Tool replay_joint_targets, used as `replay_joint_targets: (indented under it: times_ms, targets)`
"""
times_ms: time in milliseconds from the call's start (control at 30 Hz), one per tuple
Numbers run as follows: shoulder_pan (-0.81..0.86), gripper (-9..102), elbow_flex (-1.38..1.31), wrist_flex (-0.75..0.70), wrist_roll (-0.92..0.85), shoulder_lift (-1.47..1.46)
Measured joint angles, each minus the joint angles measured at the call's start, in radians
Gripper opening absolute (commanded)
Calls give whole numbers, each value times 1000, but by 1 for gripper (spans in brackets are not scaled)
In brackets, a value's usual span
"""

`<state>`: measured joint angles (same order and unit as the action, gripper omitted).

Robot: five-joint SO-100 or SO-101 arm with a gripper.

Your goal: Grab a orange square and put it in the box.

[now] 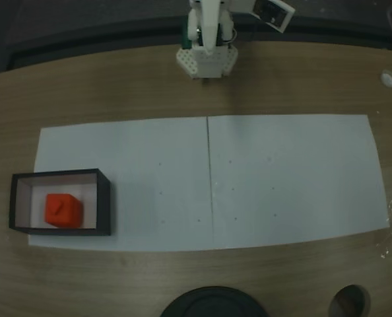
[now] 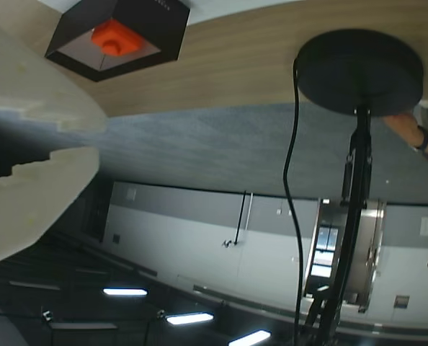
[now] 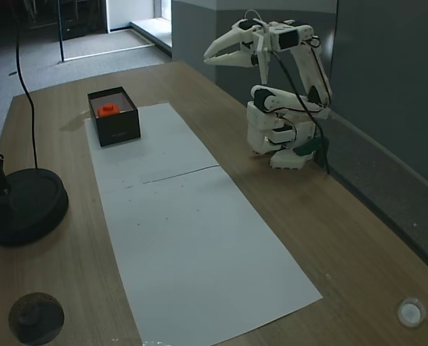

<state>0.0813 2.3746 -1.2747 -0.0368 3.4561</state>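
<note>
Orange square (image 1: pixel 63 210) sits flat inside black-walled box (image 1: pixel 104 201), w/ dark mark on top.

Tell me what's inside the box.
The box holds the orange square, resting on its pale floor near the middle. The cube hides the floor beneath it; nothing else shows inside.

No words, brands or numbers can be read anywhere. The orange square (image 1: pixel 63 209) carries a small dark mark on its top face, too small to make out, and the wall signs in the wrist view are blurred.
</note>
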Motion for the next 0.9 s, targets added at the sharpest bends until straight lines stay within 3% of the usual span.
replay_joint_targets:
  times_ms: [167, 333, 600, 900]
  targets:
    - [-5, 0, 353, 103, 0, 0]
    - [-67, 0, 601, 114, 0, 0]
    - [-121, 0, 666, -6, 0, 0]
    - [-118, 0, 666, -17, 21, -2]
